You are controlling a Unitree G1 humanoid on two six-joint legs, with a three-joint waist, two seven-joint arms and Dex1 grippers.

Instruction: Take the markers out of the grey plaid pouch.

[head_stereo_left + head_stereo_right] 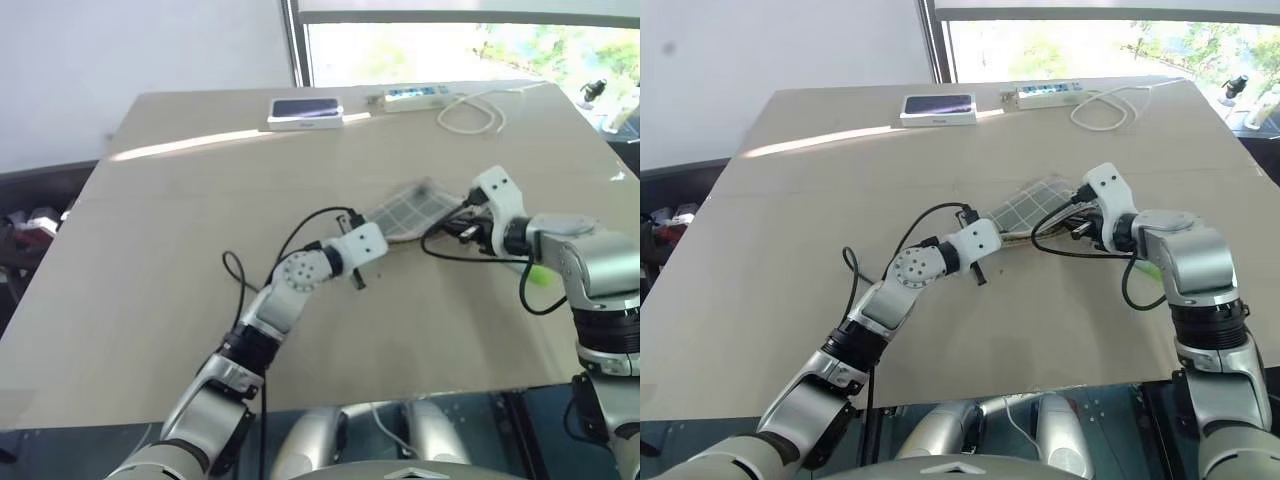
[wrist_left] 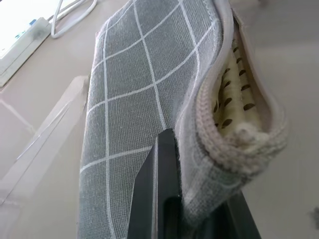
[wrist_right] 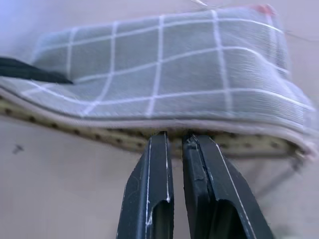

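The grey plaid pouch (image 1: 1032,206), mid-frame amid bare table (image 1: 790,260), is pinched by the left gripper (image 2: 192,209); the right gripper (image 3: 177,142), nearly closed, meets its spotted-lined edge.

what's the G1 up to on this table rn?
It's working on the grey plaid pouch at mid-table with both arms. The left claw is shut on one end of the pouch at its opening. The right claw is nearly closed at the pouch's long open edge. A lime-green marker lies on the table by the right arm.
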